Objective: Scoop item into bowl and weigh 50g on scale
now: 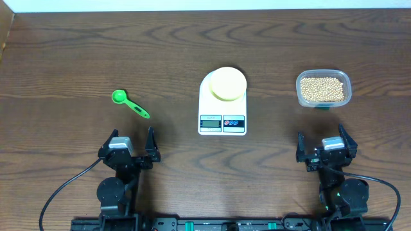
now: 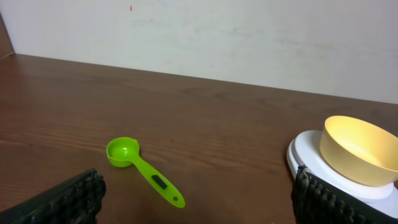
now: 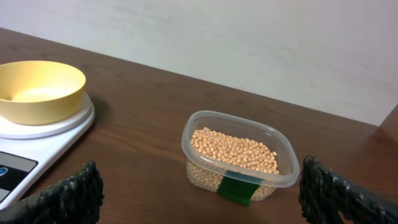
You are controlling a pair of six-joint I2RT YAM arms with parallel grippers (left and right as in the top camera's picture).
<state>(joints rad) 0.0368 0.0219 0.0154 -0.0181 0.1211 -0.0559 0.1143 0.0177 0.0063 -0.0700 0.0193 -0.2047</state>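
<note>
Tan beans (image 1: 322, 89) (image 3: 233, 150) fill a clear plastic container (image 1: 299, 90) (image 3: 280, 177) at the right. A pale yellow bowl (image 1: 228, 83) (image 2: 357, 149) (image 3: 38, 90) stands on the round platform of a white scale (image 1: 222, 122) (image 2: 305, 152) (image 3: 18, 165) at the table's middle. To the left lies a green scoop (image 1: 129, 103) (image 2: 143, 168), cup end away from me. My left gripper (image 1: 128, 147) (image 2: 198, 202) is open and empty, near the front edge, short of the scoop. My right gripper (image 1: 327, 146) (image 3: 200, 196) is open and empty, just short of the container.
The dark wooden table (image 1: 77, 51) runs back to a pale wall (image 2: 249, 37). Black cables (image 1: 61, 192) trail from both grippers to the front edge.
</note>
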